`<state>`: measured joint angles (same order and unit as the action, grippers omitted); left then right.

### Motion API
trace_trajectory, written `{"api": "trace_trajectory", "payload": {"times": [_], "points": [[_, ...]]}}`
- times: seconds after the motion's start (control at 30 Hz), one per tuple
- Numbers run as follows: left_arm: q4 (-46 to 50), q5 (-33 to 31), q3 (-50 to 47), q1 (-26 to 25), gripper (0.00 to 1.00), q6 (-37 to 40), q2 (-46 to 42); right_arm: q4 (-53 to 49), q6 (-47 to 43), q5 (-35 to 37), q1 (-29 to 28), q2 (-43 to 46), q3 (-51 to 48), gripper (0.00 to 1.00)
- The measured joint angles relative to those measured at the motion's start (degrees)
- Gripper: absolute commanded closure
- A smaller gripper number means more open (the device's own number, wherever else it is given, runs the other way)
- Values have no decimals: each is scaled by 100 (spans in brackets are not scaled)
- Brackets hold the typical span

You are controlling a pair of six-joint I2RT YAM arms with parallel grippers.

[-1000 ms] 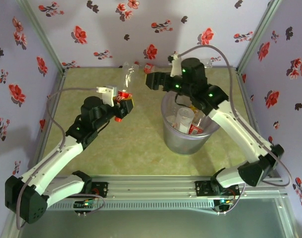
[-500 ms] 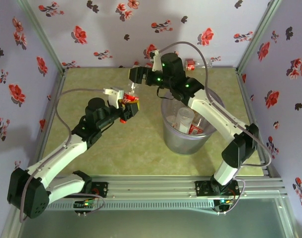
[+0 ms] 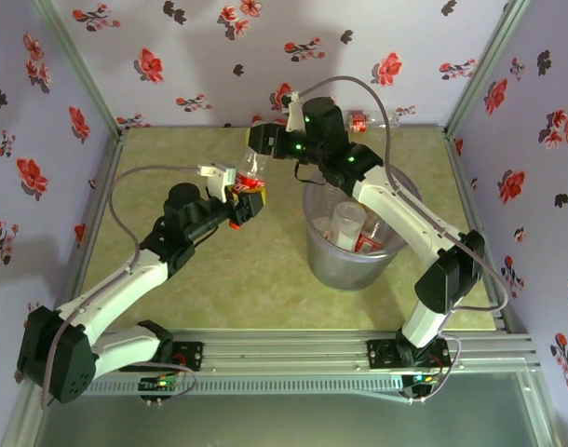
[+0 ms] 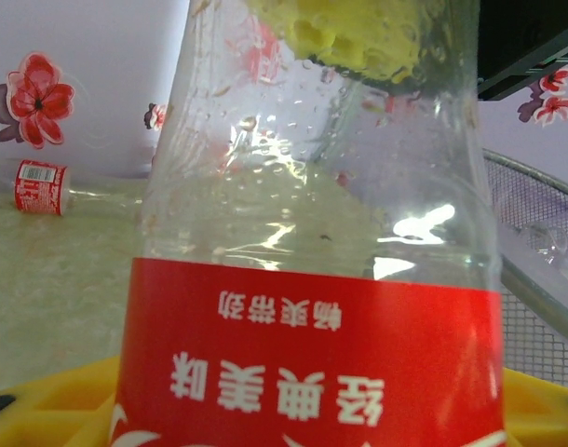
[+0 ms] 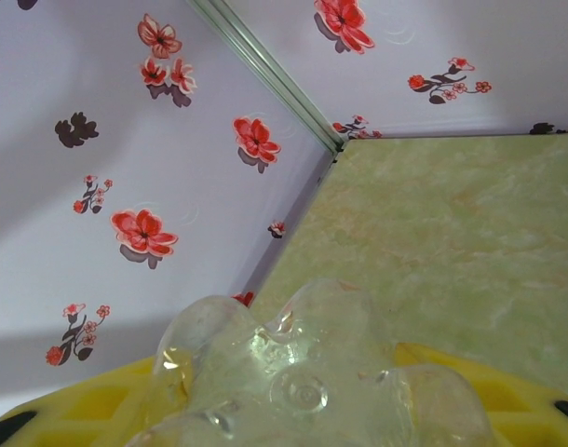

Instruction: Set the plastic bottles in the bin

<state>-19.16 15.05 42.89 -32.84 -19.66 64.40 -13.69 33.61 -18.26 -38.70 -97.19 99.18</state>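
Two grippers, one bottle: both of mine are on the same plastic bottle (image 3: pixel 250 174), which hangs in the air above the worktop (image 3: pixel 219 279), left of the bin (image 3: pixel 335 270).
Left gripper (image 3: pixel 239 200): about half open and closed on the red label band of this bottle. In the left wrist view the label (image 4: pixel 312 372) sits between my yellow fingers.
Right gripper (image 3: pixel 258 147): its jaws are closed in around the base end. In the right wrist view the moulded bottom (image 5: pixel 303 372) lies between the yellow pads (image 5: pixel 79 414), and in the left wrist view one pad (image 4: pixel 358 37) presses on the clear wall. How firm this hold is I cannot tell.
Long axis: it runs from the left gripper up and away to the right gripper, base toward the far wall, the other end low on the left side.
Direction to the bin: right of the bottle and a little nearer to my bases. The right forearm passes over its rim, so I judge the right arm the nearer one.
Coming move, as I judge: the left gripper should let go first. Then the right one swings the bottle rightward over the opening.
Inside the bin: some bottles (image 3: pixel 351 225) lie there already.
Left to do: two small red-labelled bottles (image 3: pixel 358 121), as it seems, lie by the far wall.
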Motion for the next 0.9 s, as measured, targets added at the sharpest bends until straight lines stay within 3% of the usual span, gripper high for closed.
{"api": "trace_trajectory", "payload": {"times": [0.1,0.13,0.37,0.63,0.9], "points": [[-48,0,-7,0,6,-15,7,-13,-7,-2,26,4,22,60],[-125,17,-28,-2,0,-61,4,-4,-15,4,50,13,26,60],[-374,63,-286,-2,0,-269,-166,153,-37,155,562,120,125,63],[-422,66,-396,0,0,-472,-514,87,-382,374,1058,334,994,63],[-739,286,-345,-2,2,-981,-245,-1475,-1510,835,1370,1473,1613,64]]}}
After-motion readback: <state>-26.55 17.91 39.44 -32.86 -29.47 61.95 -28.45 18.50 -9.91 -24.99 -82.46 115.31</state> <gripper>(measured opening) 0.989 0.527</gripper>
